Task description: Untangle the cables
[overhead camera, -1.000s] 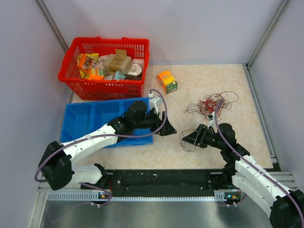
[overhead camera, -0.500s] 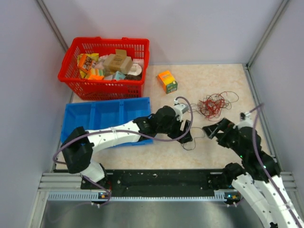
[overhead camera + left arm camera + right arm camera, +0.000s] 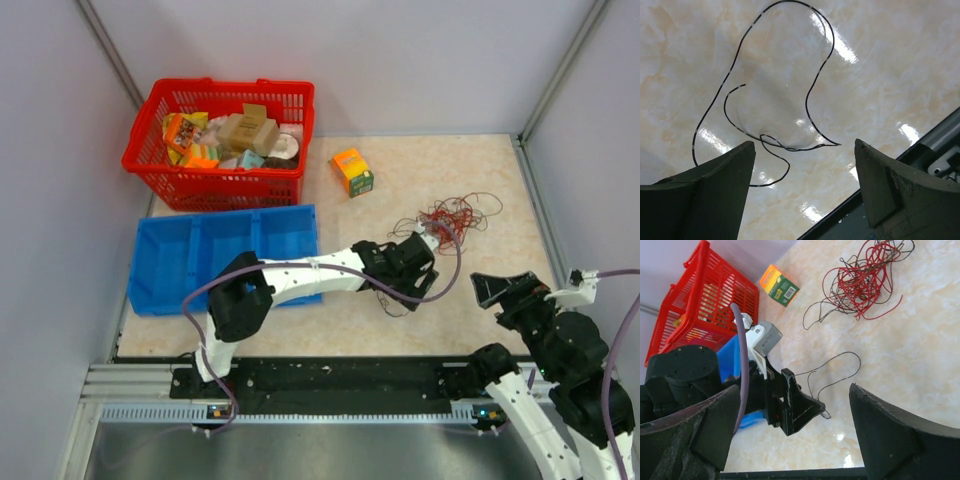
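Here the left pincer [image 3: 802,165] hangs low over the marble counter [image 3: 400,170], its two dark fingers [image 3: 705,195] spread wide with nothing between them. Directly under that gap lies a single dark strand [image 3: 790,90], curled into a tall loop with a small hook at its base. Beyond the left pincer, toward the far right of the counter, sits the main bunch of cables [image 3: 448,218], red and dark wires knotted together, with thin loops trailing outward. The right pincer [image 3: 795,425] is raised near the counter's front right edge, jaws also wide apart and empty, well clear of the bunch. Left of the arms sit a blue tray [image 3: 190,250] and a red basket [image 3: 225,100].
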Controlling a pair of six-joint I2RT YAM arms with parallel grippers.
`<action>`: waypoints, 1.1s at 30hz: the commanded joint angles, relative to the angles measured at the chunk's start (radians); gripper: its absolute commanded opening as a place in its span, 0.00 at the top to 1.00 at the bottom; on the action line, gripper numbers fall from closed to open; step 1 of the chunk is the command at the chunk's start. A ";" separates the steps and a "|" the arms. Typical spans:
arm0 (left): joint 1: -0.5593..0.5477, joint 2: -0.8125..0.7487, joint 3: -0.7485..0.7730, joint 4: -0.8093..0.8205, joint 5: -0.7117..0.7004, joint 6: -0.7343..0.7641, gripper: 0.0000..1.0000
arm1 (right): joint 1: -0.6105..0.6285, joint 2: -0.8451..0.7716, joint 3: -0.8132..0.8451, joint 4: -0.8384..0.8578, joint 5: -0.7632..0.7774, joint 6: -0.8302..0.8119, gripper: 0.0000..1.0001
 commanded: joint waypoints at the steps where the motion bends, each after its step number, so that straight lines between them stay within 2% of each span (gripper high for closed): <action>1: -0.074 0.011 0.089 -0.109 -0.197 0.032 0.14 | 0.007 -0.017 0.006 -0.051 0.025 0.008 0.12; 6: -0.167 0.011 0.134 -0.205 -0.490 0.006 0.11 | 0.007 -0.017 -0.007 -0.051 0.016 0.012 0.13; 7: -0.181 0.015 0.139 -0.231 -0.558 -0.007 0.03 | 0.008 -0.017 -0.009 -0.051 0.019 0.010 0.13; 9: -0.204 0.031 0.142 -0.274 -0.647 -0.048 0.01 | 0.008 -0.019 -0.007 -0.051 0.033 0.005 0.13; 15: -0.197 0.088 0.186 -0.350 -0.661 -0.152 0.01 | 0.007 -0.051 0.016 -0.053 0.054 0.005 0.15; 20: -0.164 0.108 0.212 -0.267 -0.480 -0.231 0.01 | 0.008 -0.100 0.017 -0.053 0.060 0.031 0.16; 28: -0.105 0.001 -0.022 0.087 -0.175 -0.274 0.02 | 0.007 -0.100 0.029 -0.070 0.048 0.027 0.16; 30: -0.091 0.011 -0.033 0.104 -0.146 -0.284 0.01 | 0.008 -0.099 0.026 -0.070 0.048 0.025 0.16; 33: -0.082 0.047 0.008 0.057 -0.178 -0.294 0.10 | 0.007 -0.096 0.020 -0.070 0.042 0.031 0.16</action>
